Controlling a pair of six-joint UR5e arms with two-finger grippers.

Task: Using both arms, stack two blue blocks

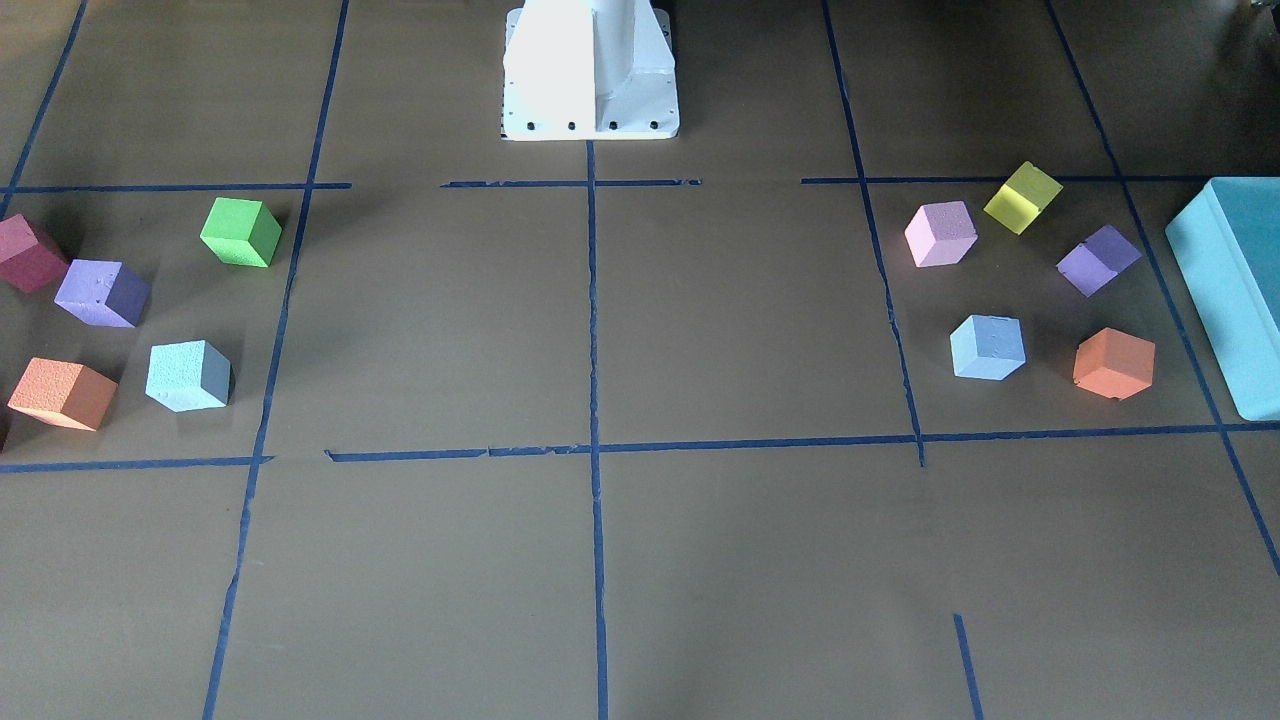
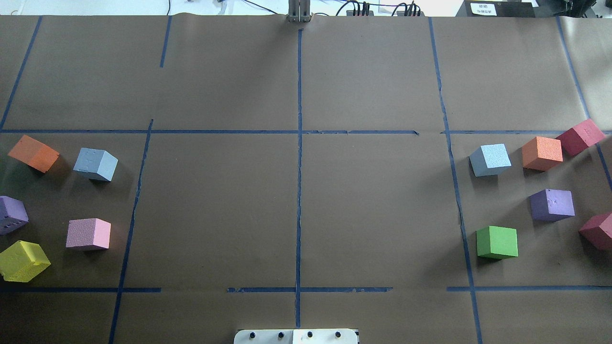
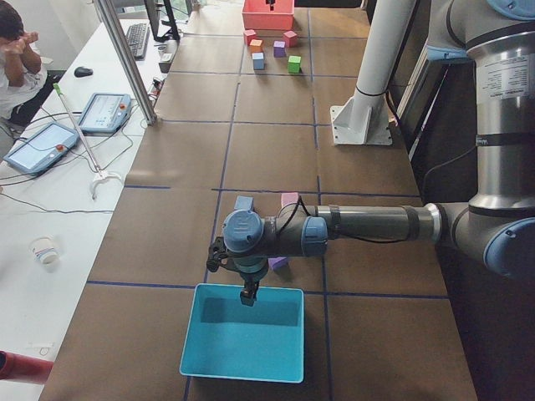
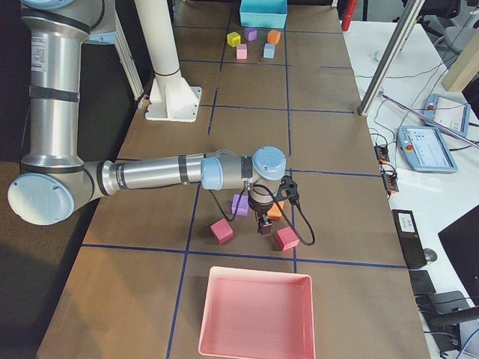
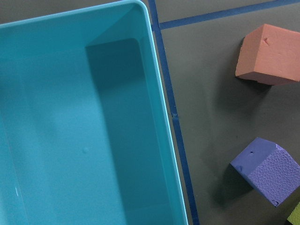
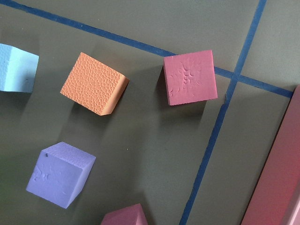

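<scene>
brown table (image 2: 373,215) gridded with blue tape (image 2: 299,191), white pedestal (image 1: 590,70) at its edge, a desk (image 3: 67,209) alongside. the left arm (image 3: 368,224) lies level, left gripper (image 3: 248,294) pointing down over the teal box (image 3: 251,342); the sky-blue block (image 3: 243,203) sits just beyond its fingers. the right arm (image 4: 150,173) lies level, right gripper (image 4: 263,223) down among cubes, the cyan block (image 6: 16,68) near, past the orange cube (image 6: 93,89). whether either pair of fingers is apart or together cannot be told.
</scene>
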